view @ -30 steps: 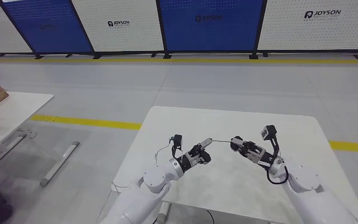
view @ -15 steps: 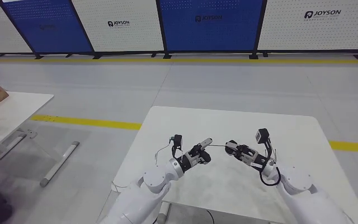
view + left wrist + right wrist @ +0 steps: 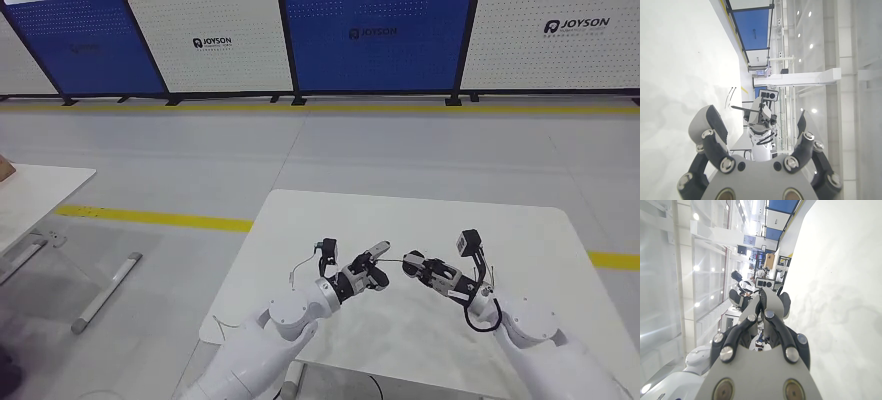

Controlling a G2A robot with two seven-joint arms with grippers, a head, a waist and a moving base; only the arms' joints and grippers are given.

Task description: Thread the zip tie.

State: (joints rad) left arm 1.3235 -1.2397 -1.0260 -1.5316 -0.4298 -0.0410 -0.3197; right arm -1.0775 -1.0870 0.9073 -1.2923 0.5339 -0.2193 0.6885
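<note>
One white bench (image 3: 520,230) lies under both claws, the left claw (image 3: 376,265) spread at 9 o'clock of the right claw (image 3: 412,263), which pinches the zip tie (image 3: 393,260) between them: a light, springy, slick strap, probably best gripped near its free tip.

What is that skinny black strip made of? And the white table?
The thin black zip tie looks like matte plastic: a slim strap sticking out stiffly from the shut right tool. The white table has a smooth top with rounded corners, perhaps laminate or painted board; the look leaves that open.
</note>
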